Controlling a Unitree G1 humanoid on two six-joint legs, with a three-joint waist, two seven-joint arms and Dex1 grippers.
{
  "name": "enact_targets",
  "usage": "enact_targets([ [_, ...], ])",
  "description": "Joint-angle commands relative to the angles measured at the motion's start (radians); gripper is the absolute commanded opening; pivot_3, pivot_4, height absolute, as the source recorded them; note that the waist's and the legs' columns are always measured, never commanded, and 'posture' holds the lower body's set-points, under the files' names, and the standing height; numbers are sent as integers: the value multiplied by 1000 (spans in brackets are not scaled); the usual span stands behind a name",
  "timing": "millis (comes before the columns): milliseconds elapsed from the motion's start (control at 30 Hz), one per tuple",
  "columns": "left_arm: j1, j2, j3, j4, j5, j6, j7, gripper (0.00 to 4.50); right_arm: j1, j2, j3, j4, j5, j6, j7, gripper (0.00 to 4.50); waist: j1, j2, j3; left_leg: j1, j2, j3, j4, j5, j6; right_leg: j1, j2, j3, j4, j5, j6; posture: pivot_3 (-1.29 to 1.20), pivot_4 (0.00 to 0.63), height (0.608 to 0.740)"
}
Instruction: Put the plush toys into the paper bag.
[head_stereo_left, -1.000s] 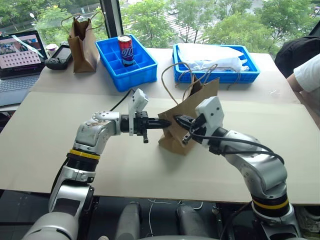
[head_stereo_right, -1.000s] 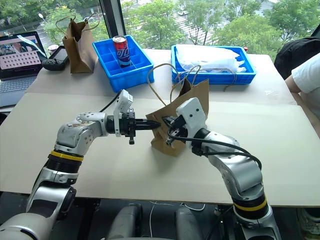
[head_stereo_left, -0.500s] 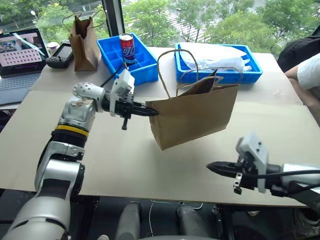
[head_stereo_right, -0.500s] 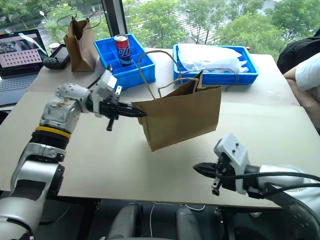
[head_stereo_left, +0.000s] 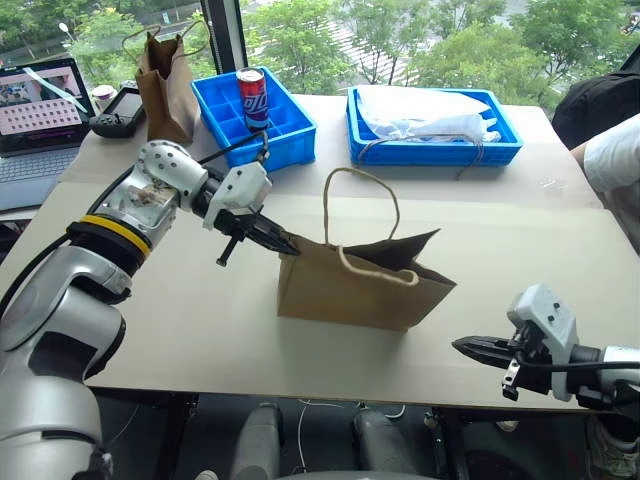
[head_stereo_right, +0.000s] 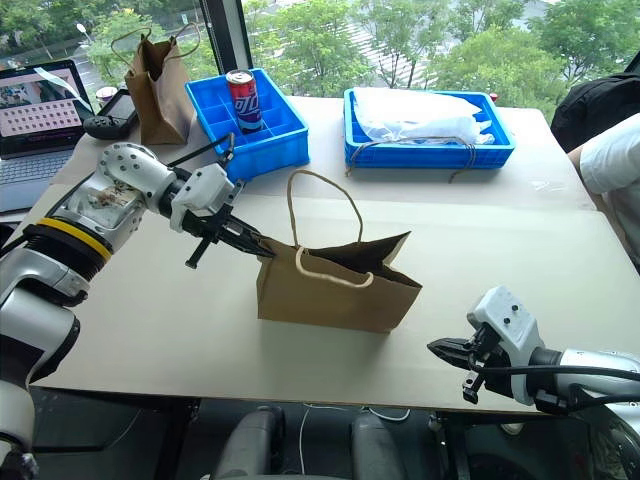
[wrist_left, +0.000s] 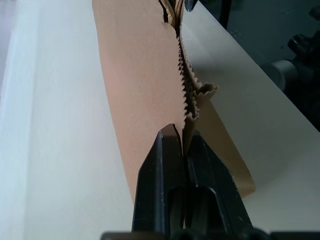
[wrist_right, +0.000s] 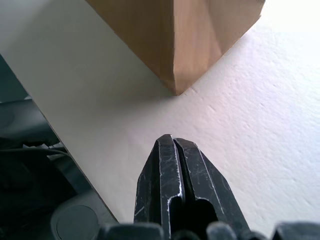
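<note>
Now paper bag (head_stereo_left: 345, 290) edge between left jaws.

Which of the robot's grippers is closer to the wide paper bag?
Left. The left gripper is shut on the wide paper bag's rim; the right gripper, shut and empty, sits apart near the table's front edge.

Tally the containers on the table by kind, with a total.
Paper bags: 2, the wide paper bag pinched at its rim by the left gripper, and a narrower darker bag at the far left.
Blue bins: 2, one holding a soda can, one holding white plastic.
Total: 4.
</note>
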Motion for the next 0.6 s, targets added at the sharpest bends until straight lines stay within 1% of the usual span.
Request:
enact_targets([
  [33,-41,-12,-23,37,-35,3,-7,14,-3,-4,-16,-3,-20,-41,1,0,0,0,0,0,0,0,0,0,0,0,0,0,0,0,0,0,150,704],
  [67,-44,-12,-24,39,-46,34,-7,14,-5,-4,-13,-1,-26,-46,-1,0,0,0,0,0,0,0,0,0,0,0,0,0,0,0,0,0,150,704],
  [100,-47,-12,-24,42,-54,60,-7,458,-9,-4,-10,4,-32,-51,-4,0,0,0,0,0,0,0,0,0,0,0,0,0,0,0,0,0,150,704],
  [167,-53,-7,-27,42,-65,95,-7,695,-11,-2,-8,8,-37,-57,-4,0,0,0,0,0,0,0,0,0,0,0,0,0,0,0,0,0,150,704],
  [233,-62,12,-26,31,-82,111,-7,1425,-12,-4,-4,15,-44,-64,0,0,0,0,0,0,0,0,0,0,0,0,0,0,0,0,0,0,150,704],
  [267,-66,23,-21,23,-93,124,-7,1570,-14,-5,-3,19,-45,-68,3,0,0,0,0,0,0,0,0,0,0,0,0,0,0,0,0,0,150,704],
  [300,-72,33,-7,18,-105,135,-7,2044,-17,-7,-1,23,-47,-71,5,0,-2,0,0,0,0,0,0,0,0,0,0,0,0,0,0,0,150,704],
  [433,-89,113,7,-43,-141,181,-7,3319,-25,-15,-1,46,-53,-84,22,0,-5,0,0,0,0,0,0,0,0,0,0,0,0,0,0,0,150,704],
  [467,-89,142,3,-66,-140,184,-7,3841,-25,-17,-4,53,-56,-88,29,0,-5,0,0,0,0,0,0,0,0,0,0,0,0,0,0,0,150,704],
  [533,-78,203,31,-125,-178,237,-7,4408,-27,-24,-8,70,-62,-95,44,0,-7,0,0,0,0,0,0,0,0,-1,0,0,1,0,0,0,150,704],
  [600,-54,254,69,-163,-199,275,-7,4468,-29,-30,-14,89,-66,-106,57,0,-6,0,0,0,0,0,0,0,0,0,0,0,1,0,0,0,150,704],
])
